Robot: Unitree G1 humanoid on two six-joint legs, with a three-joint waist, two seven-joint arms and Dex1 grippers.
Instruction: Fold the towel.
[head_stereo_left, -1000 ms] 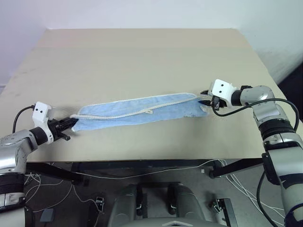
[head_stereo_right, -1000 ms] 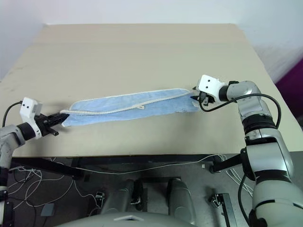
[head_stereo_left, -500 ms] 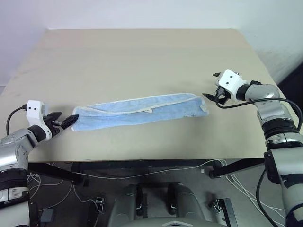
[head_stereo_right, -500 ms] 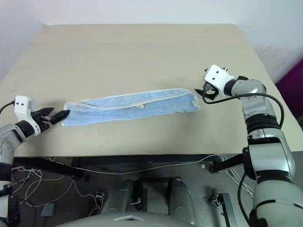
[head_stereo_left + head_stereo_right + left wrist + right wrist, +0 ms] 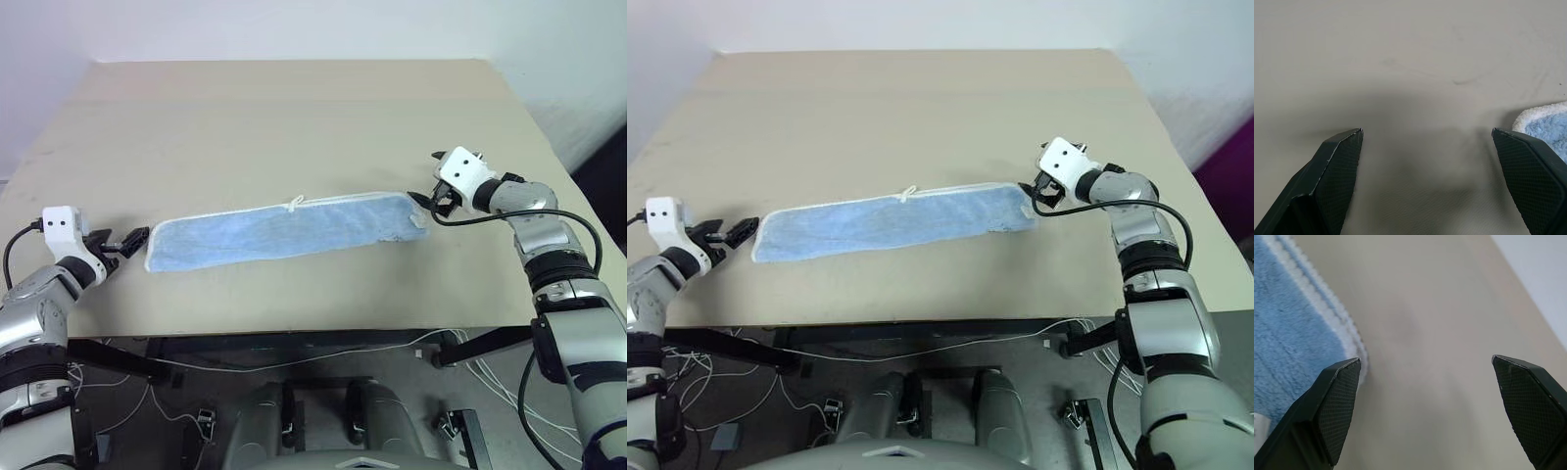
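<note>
Because the towel (image 5: 284, 224) lies as 1 long folded strip near the table's (image 5: 294, 108) front edge, both grippers sit wide open, empty: left gripper (image 5: 125, 241) and right gripper (image 5: 429, 199) just beside its ends.

Left gripper (image 5: 132, 237) low at the towel's (image 5: 279, 227) left end, fingers spread wide, right gripper (image 5: 428, 199) raised by its right end, jaws wide apart
</note>
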